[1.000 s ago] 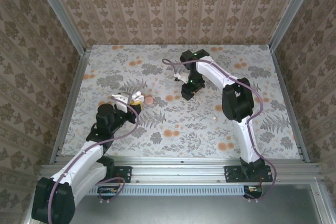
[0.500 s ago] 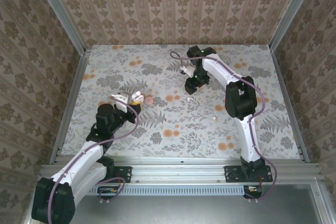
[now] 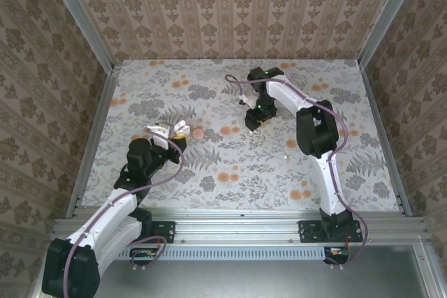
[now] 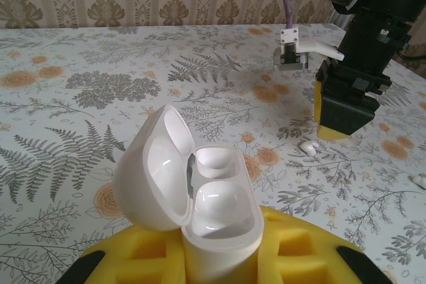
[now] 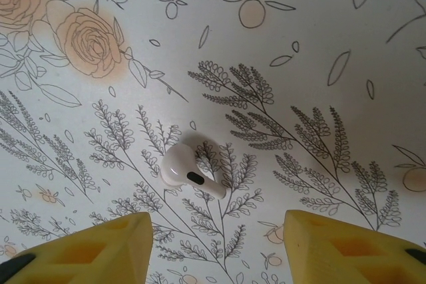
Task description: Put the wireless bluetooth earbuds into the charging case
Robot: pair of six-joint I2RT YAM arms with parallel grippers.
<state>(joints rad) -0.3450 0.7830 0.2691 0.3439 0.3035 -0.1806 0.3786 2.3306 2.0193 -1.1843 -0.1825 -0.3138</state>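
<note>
Back wall: we see beige-brown wallpaper with vertical stripes and a repeated damask ornament.
Side walls: the same wallpaper is on the left and on the right.
Corner posts: aluminium profiles stand where the side walls meet the back wall.
Table cover: a pale cloth with grey ferns and leaves and with orange-pink flowers.
Near rail: an aluminium profile crosses the near edge of the table.
Floor strip: a plain grey surface lies in front of the rail.
Light: soft and even; we find only weak shadows on the cloth.
</note>
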